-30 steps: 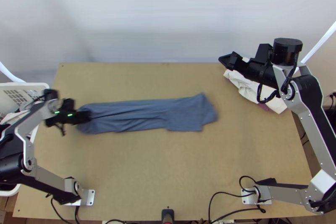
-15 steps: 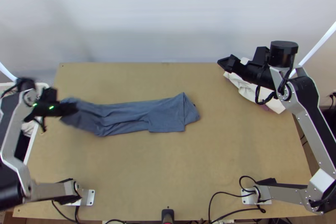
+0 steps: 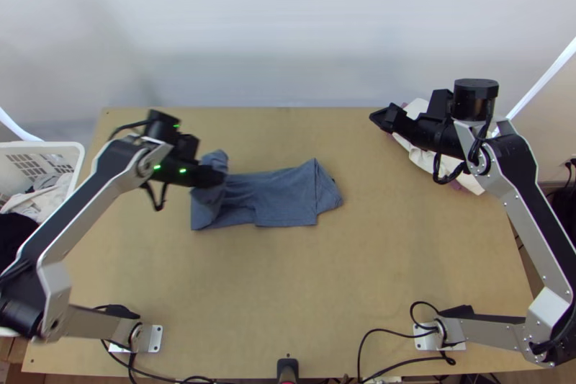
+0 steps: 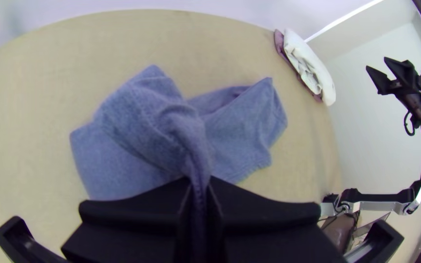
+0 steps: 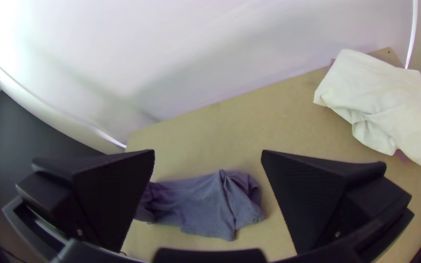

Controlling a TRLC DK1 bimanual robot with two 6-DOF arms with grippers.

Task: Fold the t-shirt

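Note:
The blue-grey t-shirt lies as a narrow strip at the table's left middle, its left end raised and doubled over toward the right. At that lifted end is my left gripper; in the left wrist view my left gripper is shut on a bunched ridge of the cloth. My right gripper is near the back right of the table, away from the shirt. In the right wrist view my right gripper stands wide open, nothing between its fingers, with the shirt lying farther off.
White cloth with a purplish piece lies in a heap at the table's back right, under the right arm. A white basket holding more cloth stands at the left edge. Cables run along the near edge.
My left gripper went left, dragging the shirt that way, then came back right with its end lifted and doubled over. The right arm has shifted only slightly.

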